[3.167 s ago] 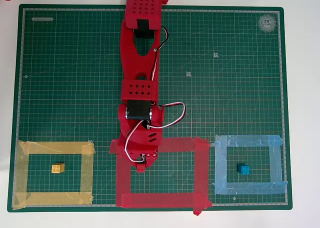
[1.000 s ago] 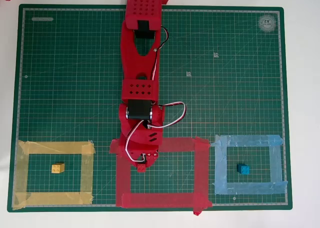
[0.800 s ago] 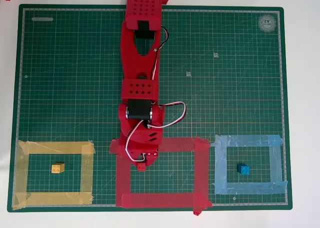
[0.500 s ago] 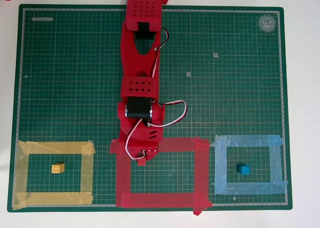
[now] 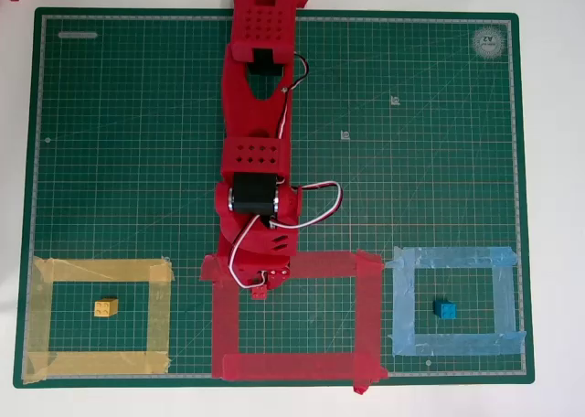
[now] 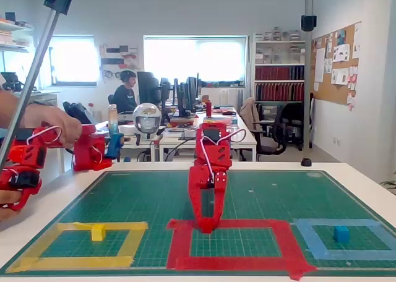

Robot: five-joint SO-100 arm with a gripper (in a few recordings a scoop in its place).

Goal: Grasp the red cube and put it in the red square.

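A small yellow cube (image 5: 106, 307) sits inside a frame of yellow tape (image 5: 42, 316) at 8 o'clock on the gridded green mat (image 5: 137, 143). At 6 o'clock lies the red square (image 5: 366, 316), its wide tape strips ragged at the corners, long axis left-right. The red plastic gripper (image 5: 260, 290) points down at its top-left corner, clamped on the red cube (image 5: 260, 292). At 4 o'clock a blue cube (image 5: 444, 309) rests in a light-blue frame (image 5: 402, 307).

A red arm (image 5: 259, 124) reaches over a dark green gridded mat (image 5: 411, 161) bearing yellow (image 5: 160, 312), red (image 5: 366, 312) and light-blue (image 5: 452, 257) tape frames; tabletop (image 5: 553, 207) white.
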